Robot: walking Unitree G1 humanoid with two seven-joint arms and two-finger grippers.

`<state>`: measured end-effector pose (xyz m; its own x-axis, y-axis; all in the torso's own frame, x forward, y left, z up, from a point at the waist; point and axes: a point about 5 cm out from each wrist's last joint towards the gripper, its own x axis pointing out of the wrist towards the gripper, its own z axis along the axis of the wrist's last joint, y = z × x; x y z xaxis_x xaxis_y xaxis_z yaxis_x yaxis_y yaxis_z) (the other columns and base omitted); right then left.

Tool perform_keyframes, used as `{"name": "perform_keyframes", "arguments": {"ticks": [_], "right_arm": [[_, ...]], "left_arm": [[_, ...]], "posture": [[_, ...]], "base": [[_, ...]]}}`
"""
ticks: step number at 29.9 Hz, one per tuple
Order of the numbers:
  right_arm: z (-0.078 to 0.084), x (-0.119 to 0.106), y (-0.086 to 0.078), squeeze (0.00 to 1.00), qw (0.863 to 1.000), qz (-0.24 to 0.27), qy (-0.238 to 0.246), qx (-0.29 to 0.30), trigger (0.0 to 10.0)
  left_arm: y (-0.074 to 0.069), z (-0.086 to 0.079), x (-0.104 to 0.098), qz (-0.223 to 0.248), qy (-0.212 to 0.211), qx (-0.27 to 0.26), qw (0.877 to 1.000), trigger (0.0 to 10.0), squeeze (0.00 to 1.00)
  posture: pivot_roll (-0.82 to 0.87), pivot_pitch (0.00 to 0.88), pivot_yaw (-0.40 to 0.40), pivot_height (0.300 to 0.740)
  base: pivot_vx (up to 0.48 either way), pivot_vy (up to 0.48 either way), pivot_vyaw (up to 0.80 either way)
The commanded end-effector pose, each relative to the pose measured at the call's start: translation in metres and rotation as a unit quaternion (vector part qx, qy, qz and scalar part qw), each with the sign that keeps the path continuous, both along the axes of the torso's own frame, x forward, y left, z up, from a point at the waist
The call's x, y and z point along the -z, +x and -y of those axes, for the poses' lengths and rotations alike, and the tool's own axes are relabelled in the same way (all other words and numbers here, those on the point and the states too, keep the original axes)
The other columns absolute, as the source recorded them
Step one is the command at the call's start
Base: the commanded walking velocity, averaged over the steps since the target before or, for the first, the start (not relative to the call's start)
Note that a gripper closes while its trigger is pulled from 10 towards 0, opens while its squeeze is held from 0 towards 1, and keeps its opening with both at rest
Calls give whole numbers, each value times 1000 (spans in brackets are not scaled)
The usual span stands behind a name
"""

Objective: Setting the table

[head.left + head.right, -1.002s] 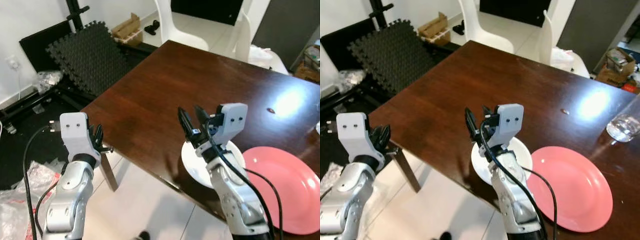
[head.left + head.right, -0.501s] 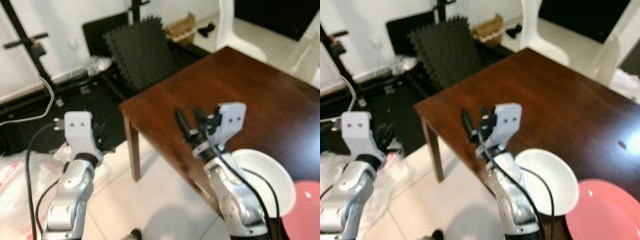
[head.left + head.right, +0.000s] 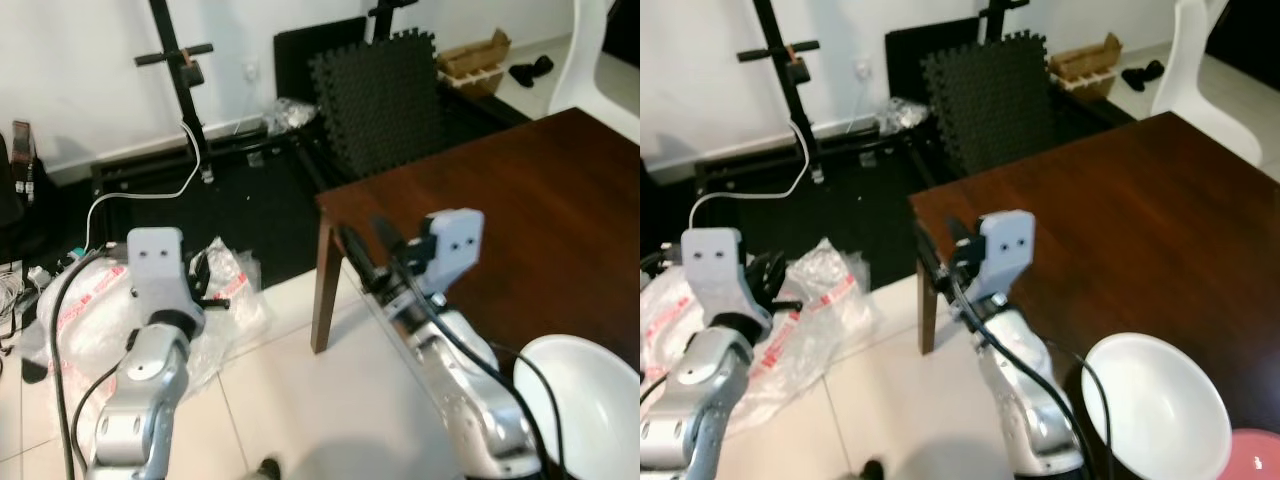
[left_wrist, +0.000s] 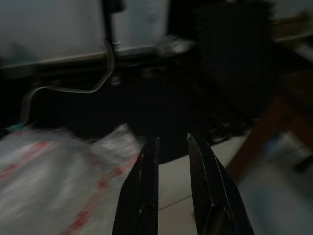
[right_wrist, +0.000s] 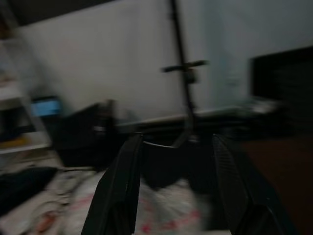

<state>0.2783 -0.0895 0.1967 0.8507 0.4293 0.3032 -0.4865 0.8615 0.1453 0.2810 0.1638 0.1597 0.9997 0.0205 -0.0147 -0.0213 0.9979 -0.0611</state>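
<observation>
A white bowl point(image 3: 1155, 415) lies near the front edge of the dark wooden table point(image 3: 540, 220), and the rim of a pink plate point(image 3: 1258, 452) sits just right of it. My right gripper point(image 3: 362, 230) is raised over the table's near-left corner, left of the white bowl. It is open, with nothing between its fingers point(image 5: 122, 191). My left gripper point(image 3: 203, 272) is held up over the floor, left of the table. Its fingers point(image 4: 146, 176) stand close together around nothing.
Left of the table is tiled floor with crumpled plastic bags point(image 3: 90, 300). Behind them are a black stand point(image 3: 185, 90), a white cable point(image 3: 150, 195), black foam mats point(image 3: 385, 95) and a cardboard box point(image 3: 475, 60). A white chair point(image 3: 600, 50) stands at the table's far side.
The whole view has swung to the left: the table and dishes have slid right and the pink plate is almost out of view. Both arms keep the same raised pose.
</observation>
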Motion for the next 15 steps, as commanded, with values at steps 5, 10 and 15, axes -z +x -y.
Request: {"name": "perform_keyframes", "arguments": {"ticks": [5,10,15], "right_arm": [[-2,4,-3,0,1000,-13,9,-13,10000],[-2,5,-2,0,1000,-15,12,-15,10000],[-1,5,-2,0,1000,-17,14,-16,10000]], "left_arm": [[-2,-3,6,-13,2,-9,1000,10000,0],[-2,-4,6,-14,5,-11,1000,10000,0],[-1,-5,7,-15,9,-16,1000,10000,0]], "posture": [[-5,65,48,740],[-4,62,47,740],[-4,58,47,740]], "base": [[0,0,800],[0,0,800],[0,0,800]]}}
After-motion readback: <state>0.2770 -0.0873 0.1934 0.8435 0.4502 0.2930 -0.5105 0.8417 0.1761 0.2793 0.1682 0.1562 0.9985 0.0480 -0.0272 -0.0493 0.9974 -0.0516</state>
